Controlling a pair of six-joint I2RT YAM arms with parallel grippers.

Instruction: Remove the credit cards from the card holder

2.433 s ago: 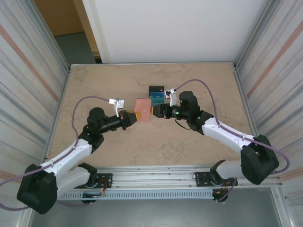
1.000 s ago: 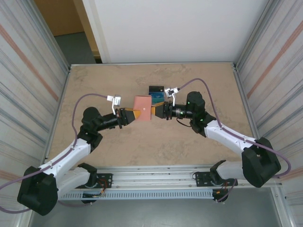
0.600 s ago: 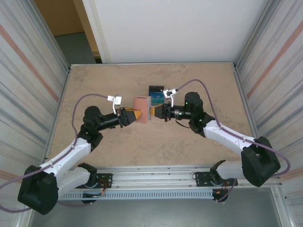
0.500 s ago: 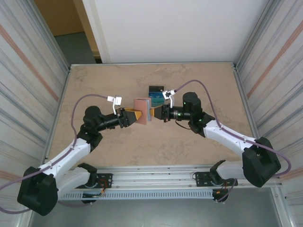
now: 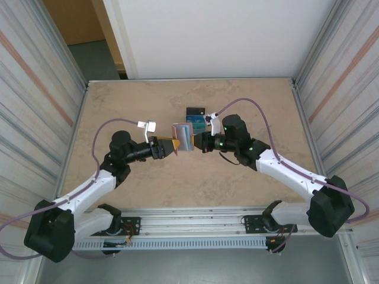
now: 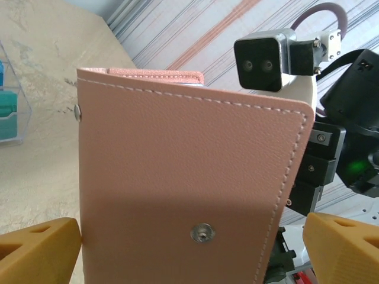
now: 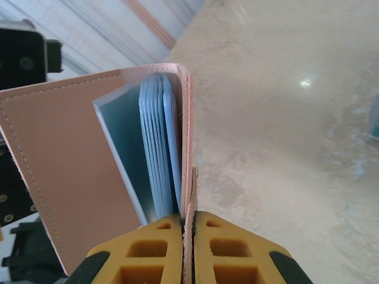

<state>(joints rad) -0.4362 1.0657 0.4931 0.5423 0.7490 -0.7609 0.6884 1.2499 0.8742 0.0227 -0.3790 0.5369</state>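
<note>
surface (image 5: 118,106): pale, marbled brown board between ribbed side walls; it lies beneath all the items.
left arm (image 5: 89,186): white links with black joints, reaching in from the near left edge toward the middle of the surface.
right arm (image 5: 284,168): same build, reaching in from the near right edge to meet the left arm at the centre.
card holder (image 5: 183,137): pink stitched leather, held upright between the two claws above mid-surface, its covers parted like a book; its lower edge is clear of the surface.
left claw (image 5: 172,145): jaws spread wide, one orange finger on each side of the outer cover (image 6: 189,177), gripping nothing.
right claw (image 7: 188,236): jaws pressed together on the edge of one leather cover (image 7: 71,177), pinching it between the orange fingers.
inner pockets (image 7: 160,148): pale blue layers stacked inside the parted covers.
credit cards (image 5: 195,113): small blue, teal and dark stack lying on the surface just beyond the card holder, near the right claw.
snap stud (image 6: 202,235): small metal button low on the outer cover.
</note>
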